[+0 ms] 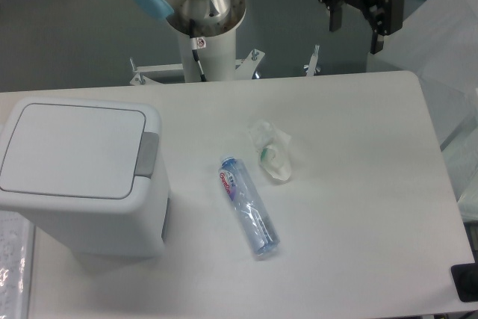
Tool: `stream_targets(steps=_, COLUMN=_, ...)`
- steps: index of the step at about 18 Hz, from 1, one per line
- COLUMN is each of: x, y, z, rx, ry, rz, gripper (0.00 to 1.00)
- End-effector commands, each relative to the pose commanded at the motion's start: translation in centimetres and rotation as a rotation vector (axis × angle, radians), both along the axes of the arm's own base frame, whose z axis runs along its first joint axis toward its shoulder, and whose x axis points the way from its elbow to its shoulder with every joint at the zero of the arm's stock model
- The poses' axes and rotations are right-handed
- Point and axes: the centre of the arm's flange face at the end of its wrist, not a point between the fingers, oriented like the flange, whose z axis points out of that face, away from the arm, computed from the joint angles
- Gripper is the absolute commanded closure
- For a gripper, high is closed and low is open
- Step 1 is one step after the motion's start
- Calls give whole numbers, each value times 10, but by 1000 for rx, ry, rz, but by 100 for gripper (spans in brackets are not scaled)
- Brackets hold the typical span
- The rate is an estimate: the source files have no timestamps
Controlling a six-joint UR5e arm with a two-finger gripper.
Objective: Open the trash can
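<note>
On the left side of the desk (358, 184) stands the trash can (82, 177), lid closed, its grey push-button tab (148, 155) on the lid's right edge. Well apart, above the far right edge, the end effector (360, 14) hangs released and empty. Judged procedure: bring it over the tab and press straight down, avoiding the plastic bottle (248, 207) and crumpled wrapper (272, 152).

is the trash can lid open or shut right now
Shut: the lid lies flat and flush on the trash can, with the grey button at its edge.
</note>
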Motion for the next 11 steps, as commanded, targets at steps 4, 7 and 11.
stream_targets(steps=4, x=1, y=1, z=0, rx=9, ry=-3, rz=-3, gripper=0)
stream_targets(steps=7, x=1, y=5, z=-1, rx=52, ry=-26, rz=22, gripper=0)
stream_targets(steps=11, x=6, y=13, z=-6, rx=121, ry=-79, rz=70, gripper=0)
